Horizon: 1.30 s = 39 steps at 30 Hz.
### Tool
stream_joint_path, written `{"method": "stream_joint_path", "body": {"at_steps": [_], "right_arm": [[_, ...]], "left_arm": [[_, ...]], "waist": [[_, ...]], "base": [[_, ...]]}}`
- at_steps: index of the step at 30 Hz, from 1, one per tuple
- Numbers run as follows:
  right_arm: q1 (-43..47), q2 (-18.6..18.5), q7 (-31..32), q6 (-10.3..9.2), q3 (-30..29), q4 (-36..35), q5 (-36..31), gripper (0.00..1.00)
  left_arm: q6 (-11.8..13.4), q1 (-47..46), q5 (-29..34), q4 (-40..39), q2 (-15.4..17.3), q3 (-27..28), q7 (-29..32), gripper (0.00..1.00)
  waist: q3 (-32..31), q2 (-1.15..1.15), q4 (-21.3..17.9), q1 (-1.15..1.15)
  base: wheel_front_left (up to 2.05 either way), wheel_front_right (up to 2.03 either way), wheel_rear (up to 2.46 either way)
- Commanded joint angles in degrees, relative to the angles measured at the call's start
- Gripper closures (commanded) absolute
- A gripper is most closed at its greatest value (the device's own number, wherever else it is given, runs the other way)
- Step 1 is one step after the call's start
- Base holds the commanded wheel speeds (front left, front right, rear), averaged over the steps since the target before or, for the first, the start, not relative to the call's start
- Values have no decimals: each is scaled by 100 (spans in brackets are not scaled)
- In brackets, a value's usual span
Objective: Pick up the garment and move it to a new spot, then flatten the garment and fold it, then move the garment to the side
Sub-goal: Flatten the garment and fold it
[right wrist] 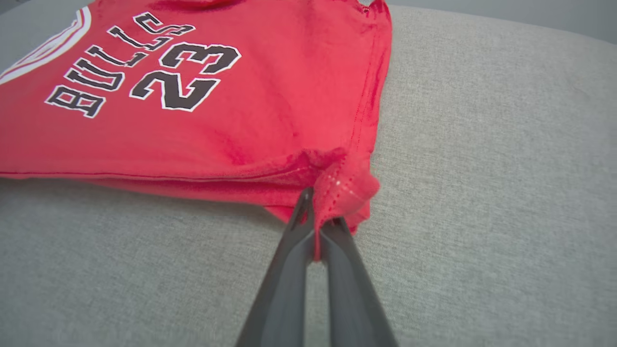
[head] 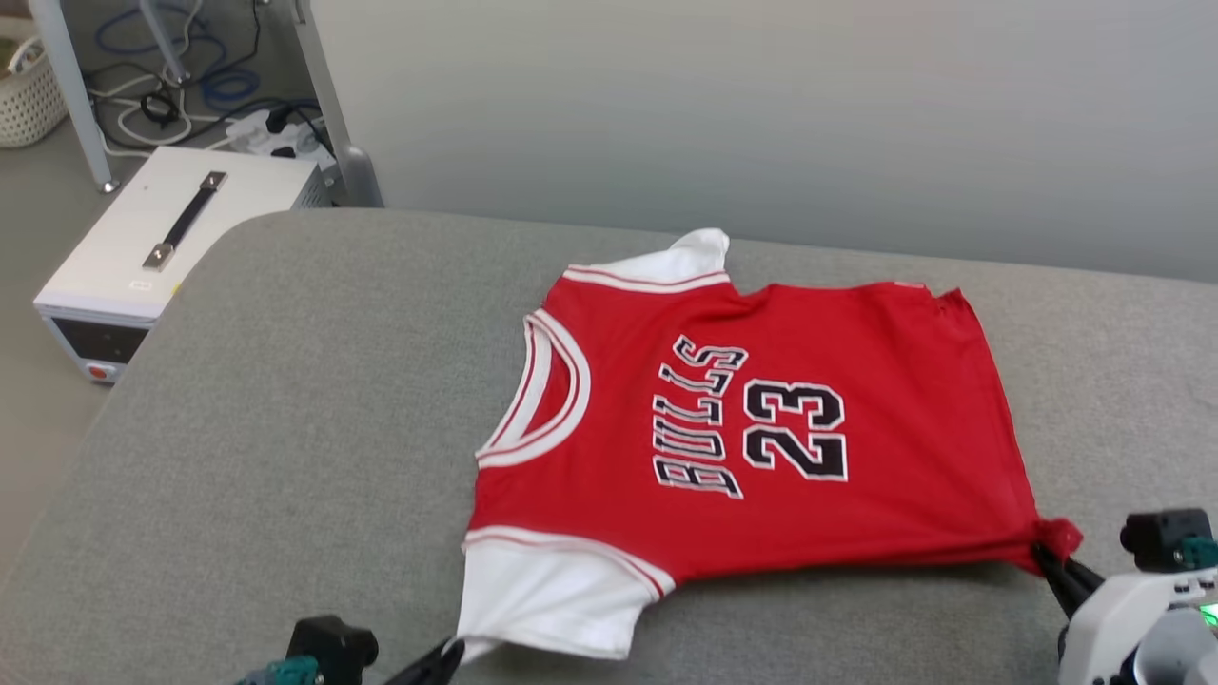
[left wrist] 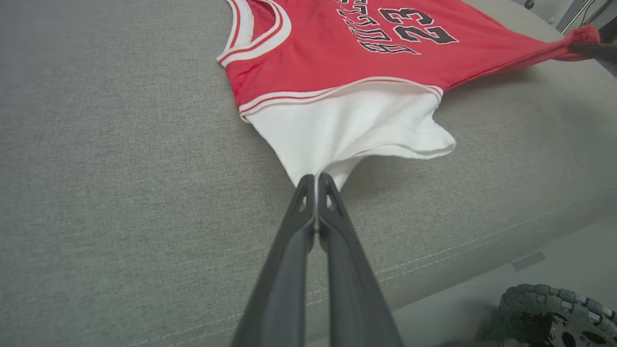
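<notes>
The garment [head: 761,428], a red jersey with white sleeves and black "BULLS 23" lettering face up, lies spread on the grey cushion [head: 285,428], collar toward the left. My left gripper [head: 455,655] is shut on the tip of the near white sleeve [left wrist: 347,130], pinched between its fingers [left wrist: 315,185]. At the garment's near right hem corner, my right gripper [head: 1042,550] is shut on a bunched red fold [right wrist: 344,185]. The near edge is pulled taut between the two grippers and lifted slightly off the cushion. The far white sleeve [head: 690,255] pokes out at the back.
A white box with a black handle [head: 162,228] stands on the floor at the left, with cables and metal legs [head: 328,105] behind it. A basket [head: 29,90] sits at the far left. The cushion's front edge and a wheel [left wrist: 554,308] show in the left wrist view.
</notes>
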Motion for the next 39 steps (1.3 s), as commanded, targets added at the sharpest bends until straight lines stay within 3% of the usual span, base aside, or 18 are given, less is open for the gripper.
{"method": "stream_joint_path", "body": {"at_steps": [1,11,18,29,39], "right_arm": [[211,-67,109,-10,-68,-127,88,100],[1485,-226,991,-10,-752,-1315,247,100],[2166,-22,1356,-10,-1437,-2098,20,100],[2010,274,1795,-10,-2206,-3049,-240,100],[1237,351,2248,-10,-2308,-2994,-586,100]], "left_arm": [[-1,188,-103,-117,105,-12,61,100],[-6,944,-573,-988,540,-146,582,100],[69,1042,-578,-1339,655,-104,559,100],[76,-85,-398,-1569,577,201,455,100],[4,-1463,-303,-853,311,171,714,100]], "waist": [[-160,0,-51,1],[-336,0,-82,1],[-283,0,-99,1],[213,0,-150,1],[899,0,-376,1]], "base": [[0,0,0],[0,0,0],[0,0,0],[0,0,0],[0,0,0]]}}
